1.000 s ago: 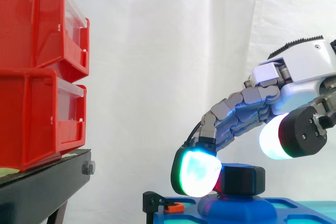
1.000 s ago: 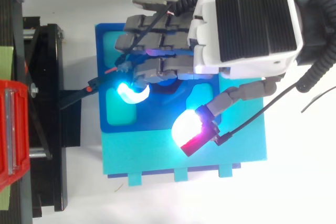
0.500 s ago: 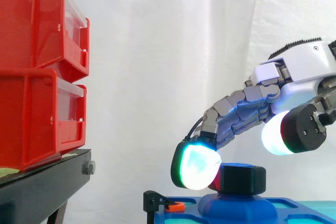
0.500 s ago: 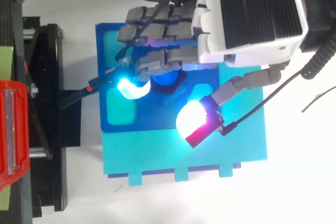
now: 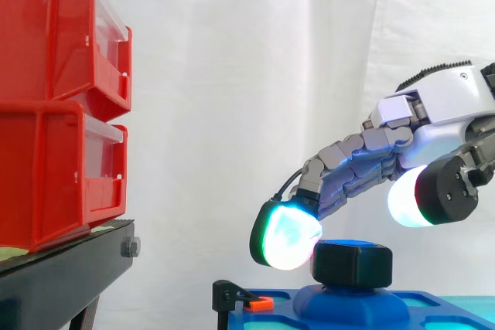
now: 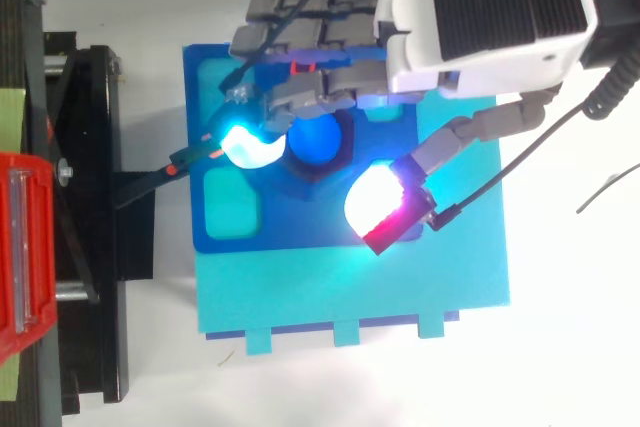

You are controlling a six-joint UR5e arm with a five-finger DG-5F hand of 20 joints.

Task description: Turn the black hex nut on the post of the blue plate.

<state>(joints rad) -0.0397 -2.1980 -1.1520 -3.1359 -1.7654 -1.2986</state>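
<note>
Finds the black hex nut (image 5: 352, 263) seated level on the round blue post (image 6: 316, 137) of the blue plate (image 6: 230, 237), nearer the plate's stand-side edge and far edge than their opposites, proud of the surface so that pads can reach its flanks from any side. Has the hand (image 6: 490, 7) palm-down above it, entering over the plate's far edge in the top view and from the right in the side view. Carries that hand loosely spread, gripping nothing. Arches the fingers (image 6: 300, 97) over the top of the nut, with one cyan-green pad (image 5: 285, 236) hanging at the flank that faces the black stand (image 5: 69, 272), just beside or barely touching the nut's upper corner; cannot tell which. Sets the thumb (image 6: 385, 209) out toward the plate's near edge, its white-and-red pad higher than the nut in the side view and apart from it. Reads as a pose for taking a grip, not for turning: likely needs the thumb lowered onto the opposite flank before a twist can bite. Appears to tie the plate's stand-side edge to the stand through a black bracket (image 5: 226, 295) with an orange tab (image 5: 259, 303), probably against swivelling under torque. Leaves the red bins (image 5: 62, 98) well apart on the stand.
</note>
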